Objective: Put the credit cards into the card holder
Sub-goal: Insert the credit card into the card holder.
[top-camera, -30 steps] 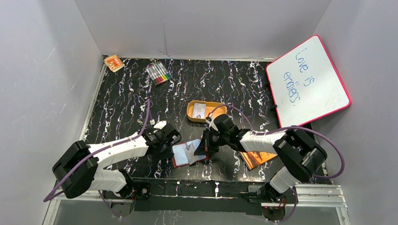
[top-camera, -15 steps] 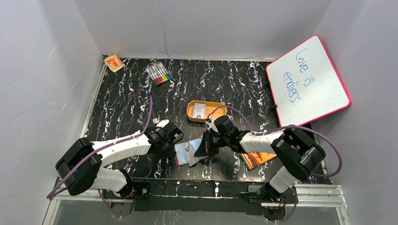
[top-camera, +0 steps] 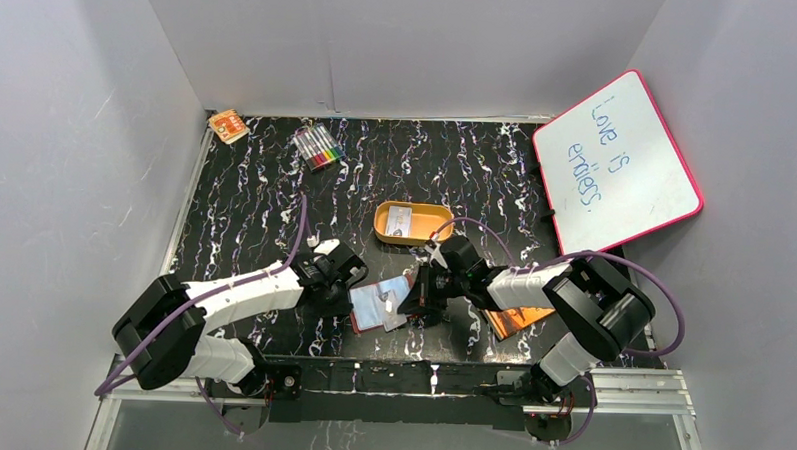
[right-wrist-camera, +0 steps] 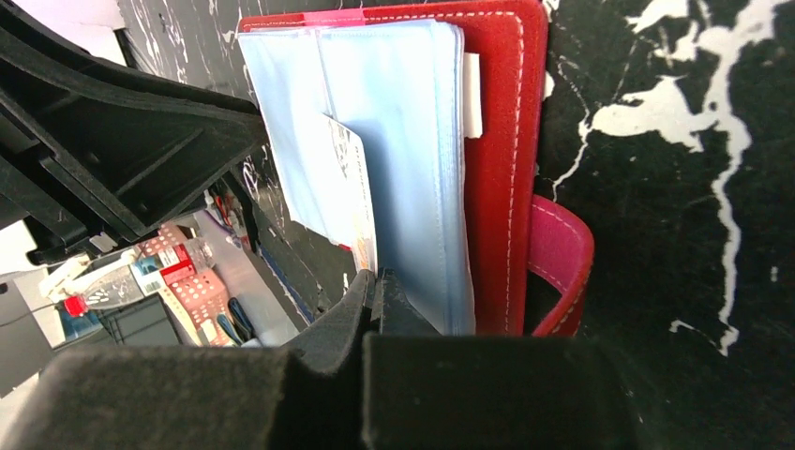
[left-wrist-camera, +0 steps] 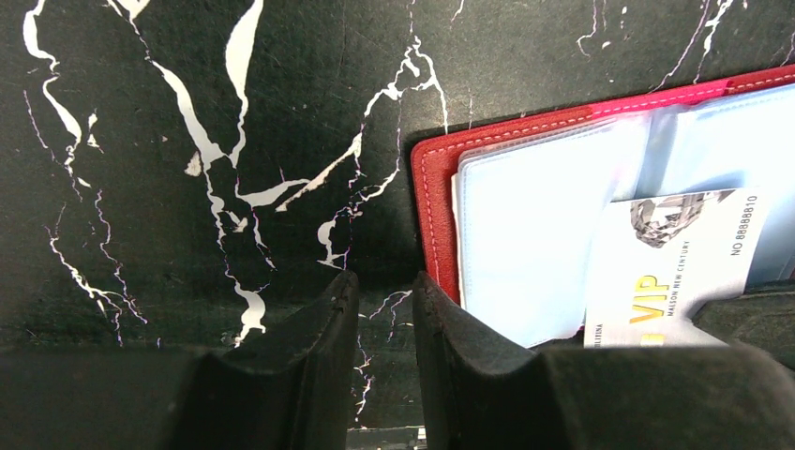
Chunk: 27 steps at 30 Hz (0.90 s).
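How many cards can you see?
2. One card is at the card holder, pinched by the right gripper; another card lies in the orange tin. More may hide in the pockets.

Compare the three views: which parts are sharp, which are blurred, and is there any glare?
Top view: evenly lit and sharp, whiteboard writing legible, no strong glare. Left wrist view: card print crisp, left gripper a dark, soft foreground. Right wrist view: holder stitching sharp, right gripper a blurred black mass by the lens.
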Each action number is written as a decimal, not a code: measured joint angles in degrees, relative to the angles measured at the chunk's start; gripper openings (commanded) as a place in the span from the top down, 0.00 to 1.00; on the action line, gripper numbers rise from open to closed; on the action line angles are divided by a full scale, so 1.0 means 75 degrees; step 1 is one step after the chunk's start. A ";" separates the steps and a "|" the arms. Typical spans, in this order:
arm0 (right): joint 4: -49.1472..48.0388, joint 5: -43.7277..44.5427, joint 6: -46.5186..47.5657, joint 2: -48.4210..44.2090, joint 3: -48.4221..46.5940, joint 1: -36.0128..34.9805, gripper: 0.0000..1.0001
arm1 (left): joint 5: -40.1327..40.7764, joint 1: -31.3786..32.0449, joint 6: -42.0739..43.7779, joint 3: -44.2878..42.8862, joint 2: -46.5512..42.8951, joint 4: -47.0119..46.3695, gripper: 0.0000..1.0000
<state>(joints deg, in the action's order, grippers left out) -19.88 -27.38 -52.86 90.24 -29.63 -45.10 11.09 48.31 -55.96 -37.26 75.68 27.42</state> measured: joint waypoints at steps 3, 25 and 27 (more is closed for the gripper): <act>-0.0044 -0.0006 -0.0073 -0.0044 0.0052 0.0064 1.00 | 0.0000 0.0000 0.0006 -0.0003 0.0006 0.0000 0.75; -0.0420 -0.0058 -0.0067 -0.0032 0.0172 0.0114 1.00 | -0.0152 -0.0015 0.0137 -0.0047 0.0090 -0.0061 0.75; -0.0446 -0.0090 -0.0032 -0.0032 0.0172 0.0114 1.00 | -0.0163 -0.0020 0.0154 -0.0052 0.0099 -0.0061 0.75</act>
<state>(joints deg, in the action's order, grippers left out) -23.22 -28.05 -53.10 90.00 -28.34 -44.25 9.87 48.16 -54.81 -37.65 76.42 26.96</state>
